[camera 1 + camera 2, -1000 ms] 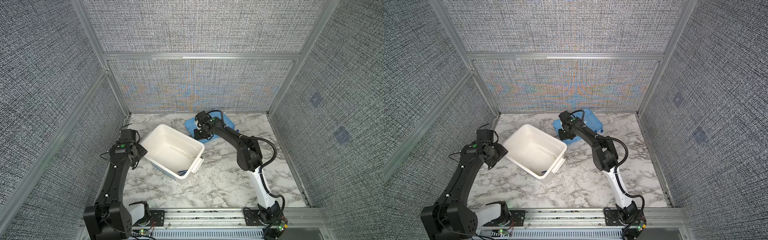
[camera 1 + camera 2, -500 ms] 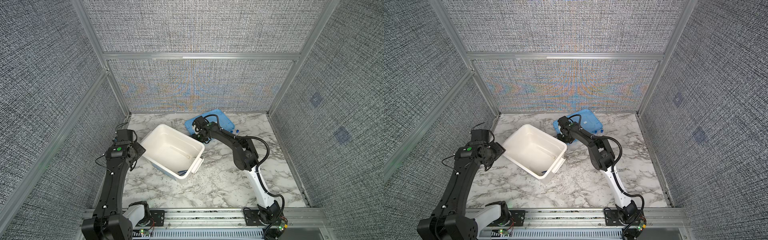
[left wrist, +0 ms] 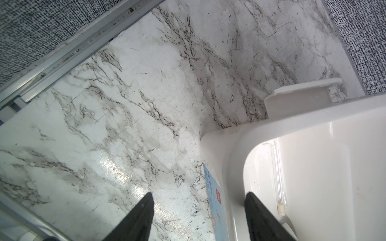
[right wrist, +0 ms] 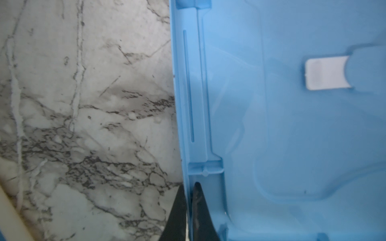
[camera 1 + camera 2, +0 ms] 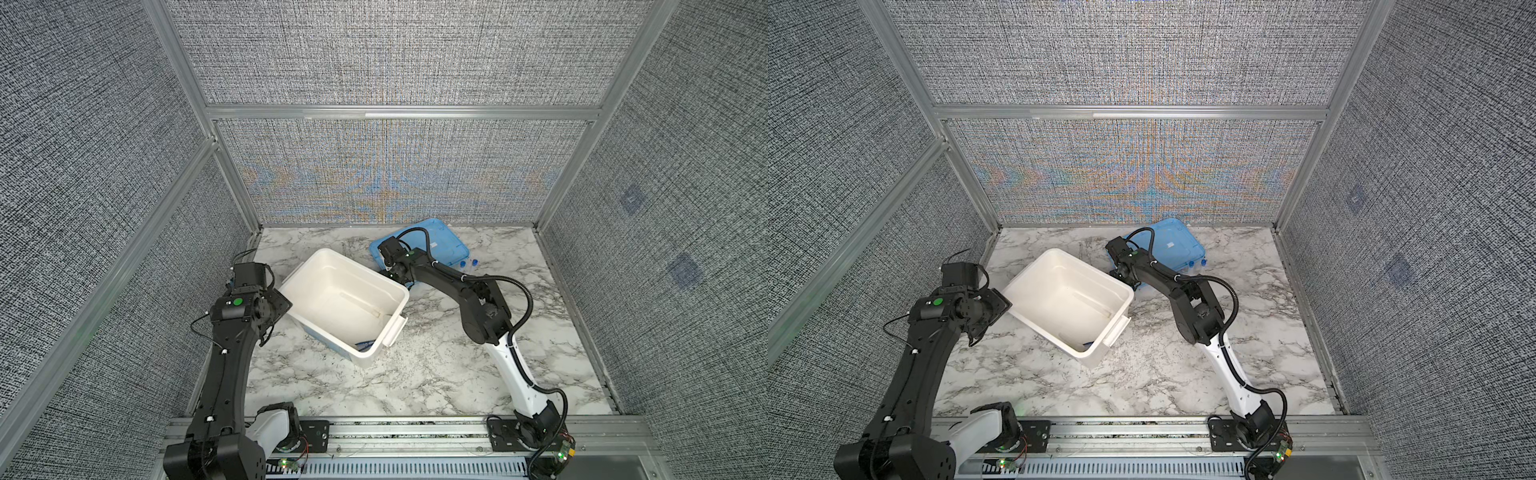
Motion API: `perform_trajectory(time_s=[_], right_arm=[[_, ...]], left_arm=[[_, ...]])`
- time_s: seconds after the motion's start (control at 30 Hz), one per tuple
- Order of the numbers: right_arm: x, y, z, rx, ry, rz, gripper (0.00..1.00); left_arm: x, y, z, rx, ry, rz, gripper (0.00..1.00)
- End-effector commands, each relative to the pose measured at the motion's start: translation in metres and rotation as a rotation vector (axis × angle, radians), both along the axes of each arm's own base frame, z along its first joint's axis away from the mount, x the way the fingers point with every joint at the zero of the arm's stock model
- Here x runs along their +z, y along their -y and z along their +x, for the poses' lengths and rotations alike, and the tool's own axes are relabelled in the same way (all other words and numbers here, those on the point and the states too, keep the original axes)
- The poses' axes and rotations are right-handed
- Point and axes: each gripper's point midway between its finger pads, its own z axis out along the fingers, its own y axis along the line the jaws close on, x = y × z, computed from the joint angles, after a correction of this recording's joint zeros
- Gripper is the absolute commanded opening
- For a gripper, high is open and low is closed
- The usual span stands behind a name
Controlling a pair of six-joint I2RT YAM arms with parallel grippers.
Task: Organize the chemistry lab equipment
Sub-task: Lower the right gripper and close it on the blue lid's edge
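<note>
The marble counter [image 5: 436, 374] carries a white tub [image 5: 328, 270] mid-frame. The left tool [image 3: 198, 196], jaws apart, straddles its corner rim. The right tool [image 4: 189, 185] is clamped on the edge of the blue lid [image 5: 449, 245]. 2 blue-capped tubes [image 5: 468, 263] lie just right of the lid, across it from that tool.

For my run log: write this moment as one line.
left gripper: open, astride white tub wall | right gripper: shut on blue lid edge | blue-capped tubes: beside lid

Count: 1 white tub [image 5: 324, 278] by left gripper [image 3: 198, 195], 1 blue lid [image 5: 446, 245] at right gripper [image 4: 189, 185], 2 blue-capped tubes [image 5: 463, 264] past it, 1 clear rod [image 3: 277, 167] inside tub.
</note>
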Motion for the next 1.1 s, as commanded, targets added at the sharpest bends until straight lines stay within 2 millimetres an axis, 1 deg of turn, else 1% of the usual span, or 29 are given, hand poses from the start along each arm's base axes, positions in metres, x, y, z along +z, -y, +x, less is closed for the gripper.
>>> perform_trajectory(time_s=[0.0,0.07,0.2,0.27,0.3,0.37,0.47,0.53,0.57,0.63,0.7,0.77,0.87,0.9,0.93,1.0,1.03,1.07], right_arm=[[0.001,0.012,-0.001,-0.062,-0.003,-0.024,0.00],[0.005,0.011,0.001,-0.062,0.008,-0.015,0.00],[0.024,0.008,0.005,-0.062,0.036,0.004,0.00],[0.036,0.007,0.007,-0.052,0.059,0.014,0.00],[0.041,0.005,0.008,-0.045,0.071,0.020,0.00],[0.055,0.004,0.011,-0.036,0.102,0.034,0.00],[0.071,0.003,0.016,-0.028,0.144,0.047,0.00],[0.080,0.001,0.017,-0.025,0.160,0.059,0.00],[0.083,0.001,0.017,-0.028,0.160,0.070,0.00],[0.087,-0.003,0.016,-0.039,0.147,0.109,0.00],[0.088,-0.007,0.016,-0.031,0.140,0.131,0.00],[0.086,-0.006,0.017,-0.021,0.132,0.116,0.00],[0.072,-0.001,0.013,0.011,0.065,0.093,0.00],[0.064,-0.001,0.008,0.033,0.023,0.102,0.02],[0.056,-0.002,0.003,0.061,-0.013,0.118,0.09],[0.044,0.001,0.000,0.062,-0.043,0.118,0.24],[0.037,0.002,-0.002,0.061,-0.055,0.107,0.29],[0.034,0.004,-0.003,0.060,-0.061,0.101,0.31]], left_arm=[[0.001,0.000,-0.005,-0.015,-0.009,0.014,0.71],[0.002,0.000,-0.006,-0.021,-0.003,0.014,0.71],[0.007,0.004,-0.008,-0.050,0.015,0.009,0.71],[0.010,0.011,-0.007,-0.090,0.038,-0.013,0.70],[0.013,0.018,-0.004,-0.127,0.058,-0.038,0.71],[0.020,0.030,-0.001,-0.179,0.092,-0.085,0.71],[0.031,0.039,0.001,-0.221,0.129,-0.121,0.71],[0.042,0.046,0.004,-0.270,0.167,-0.131,0.71],[0.047,0.050,0.007,-0.312,0.194,-0.125,0.70],[0.060,0.059,0.011,-0.343,0.243,-0.160,0.70],[0.073,0.069,0.018,-0.365,0.290,-0.212,0.71],[0.083,0.074,0.023,-0.377,0.326,-0.240,0.71],[0.087,0.070,0.025,-0.371,0.330,-0.209,0.72],[0.086,0.067,0.024,-0.369,0.321,-0.190,0.72],[0.085,0.065,0.023,-0.369,0.315,-0.176,0.73],[0.082,0.062,0.021,-0.369,0.306,-0.158,0.73],[0.080,0.062,0.020,-0.369,0.300,-0.154,0.74],[0.079,0.061,0.020,-0.370,0.297,-0.151,0.74]])
